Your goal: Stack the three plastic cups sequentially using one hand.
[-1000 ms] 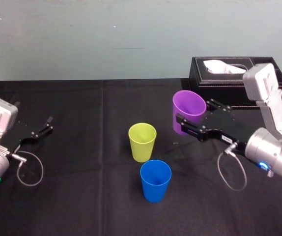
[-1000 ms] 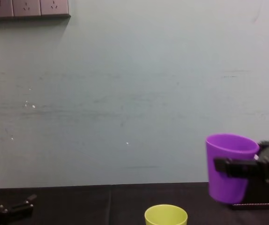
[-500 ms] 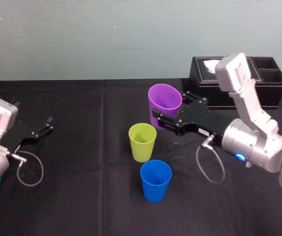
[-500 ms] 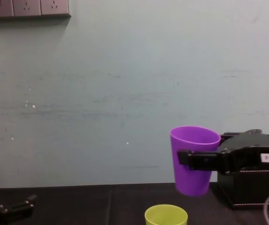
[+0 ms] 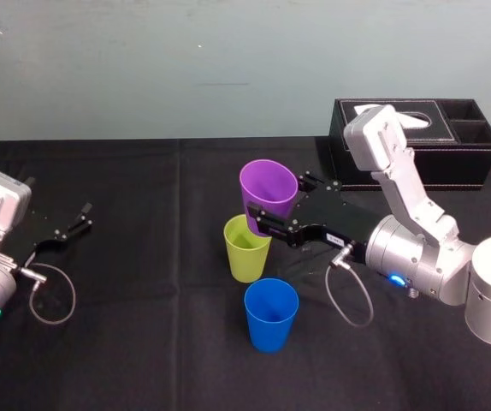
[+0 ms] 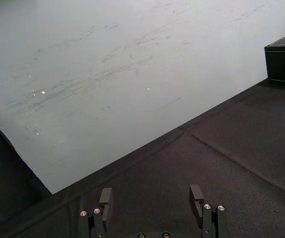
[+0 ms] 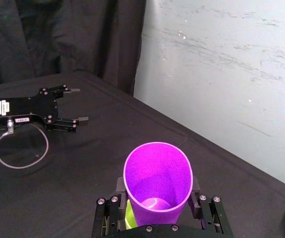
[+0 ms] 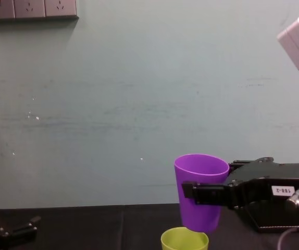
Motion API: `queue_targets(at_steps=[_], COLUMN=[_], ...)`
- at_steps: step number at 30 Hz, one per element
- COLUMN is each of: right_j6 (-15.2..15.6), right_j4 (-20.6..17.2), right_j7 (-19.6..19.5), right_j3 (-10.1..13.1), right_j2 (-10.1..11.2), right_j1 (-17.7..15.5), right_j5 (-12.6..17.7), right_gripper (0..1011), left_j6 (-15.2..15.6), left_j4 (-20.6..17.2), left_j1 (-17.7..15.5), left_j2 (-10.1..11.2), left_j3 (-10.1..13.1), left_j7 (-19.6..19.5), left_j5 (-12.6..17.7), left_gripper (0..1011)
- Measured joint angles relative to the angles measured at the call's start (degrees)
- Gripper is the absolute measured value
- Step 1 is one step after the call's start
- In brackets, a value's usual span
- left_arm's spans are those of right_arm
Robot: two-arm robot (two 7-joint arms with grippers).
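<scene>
My right gripper [image 5: 270, 214] is shut on the purple cup [image 5: 269, 193], holding it upright in the air just above and slightly right of the yellow-green cup [image 5: 245, 249]. From the chest the purple cup [image 8: 200, 190] hangs right over the yellow-green cup's rim [image 8: 184, 239]. The right wrist view looks down into the purple cup [image 7: 157, 182], with a sliver of yellow-green cup [image 7: 128, 215] under it. The blue cup [image 5: 271, 313] stands on the cloth nearer to me. My left gripper [image 5: 81, 215] rests open at the table's left, and its fingers [image 6: 105, 197] hold nothing.
A black tissue box [image 5: 414, 140] stands at the back right of the black-clothed table [image 5: 143, 257]. A loose cable loop [image 5: 50, 300] lies beside the left arm. A pale wall runs behind the table.
The right arm has carried the purple cup leftward and down, from beside the tissue box to just over the yellow-green cup. The left arm has not moved.
</scene>
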Motion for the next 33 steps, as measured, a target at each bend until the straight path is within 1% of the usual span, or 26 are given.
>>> queue_targets(at_steps=[14, 26, 33], right_j6=[-0.1, -0.4, -0.8], right_j4=[0.9, 3.6, 5.2], right_j7=[0.3, 0.0, 0.0], right_j3=[-1.1, -1.8, -1.8], right_j2=[-0.8, -2.3, -2.9], right_j1=[0.5, 1.3, 1.6], right_j5=[-0.6, -1.7, -2.1], right_gripper=[722, 722, 722], left_j6=[0.0, 0.0, 0.0], left_j4=[0.0, 0.0, 0.0], left_j1=[0.0, 0.0, 0.0], left_j2=[0.0, 0.0, 0.0], left_j3=[0.0, 0.0, 0.0], left_j7=[0.0, 0.0, 0.0], left_j5=[0.0, 0.0, 0.0], left_gripper=[1010, 1010, 1010])
